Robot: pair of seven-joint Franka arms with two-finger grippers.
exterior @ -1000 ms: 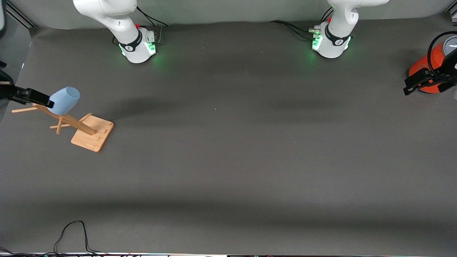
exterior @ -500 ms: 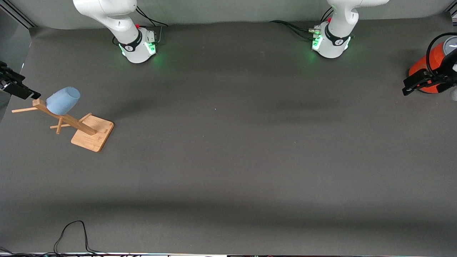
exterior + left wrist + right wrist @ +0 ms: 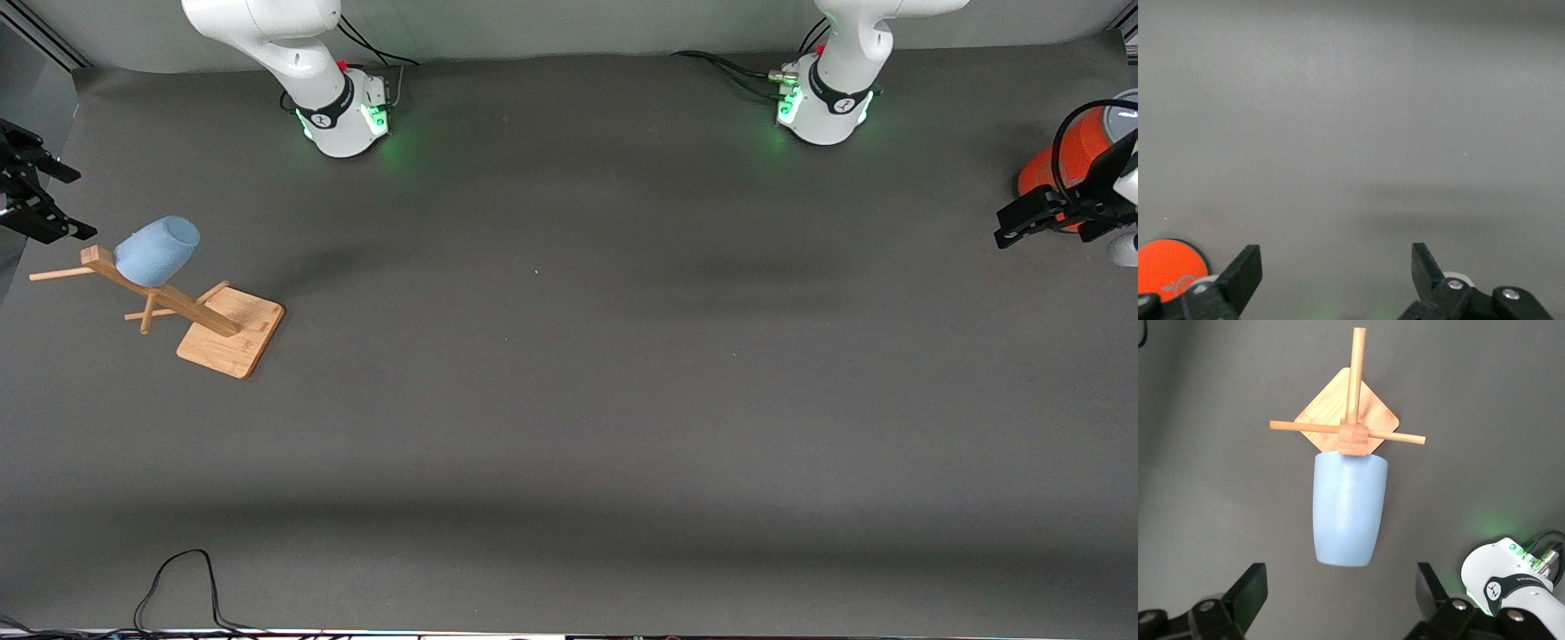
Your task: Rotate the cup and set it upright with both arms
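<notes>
The pale-blue cup (image 3: 158, 252) sits tilted on a peg of a wooden rack (image 3: 227, 331) at the right arm's end of the table. In the right wrist view the cup (image 3: 1348, 510) has its wide end against the rack's post (image 3: 1353, 439) and its narrow end toward the camera. My right gripper (image 3: 76, 204) is open and empty, clear of the cup, at the table's end; the wrist view shows the right gripper (image 3: 1341, 577) with nothing between its jaws. My left gripper (image 3: 1003, 229) is open and empty at the left arm's end, which the wrist view confirms for the left gripper (image 3: 1335, 257).
An orange-red canister (image 3: 1062, 164) with a grey top stands by the left gripper and also shows in the left wrist view (image 3: 1168, 267). A black cable (image 3: 178, 578) loops at the table edge nearest the front camera. The right arm's green-lit base (image 3: 1508, 587) shows in its wrist view.
My right gripper has pulled away from the cup toward the table's end and its fingers now stand apart. The cup stays on the rack. My left gripper shifted slightly.
</notes>
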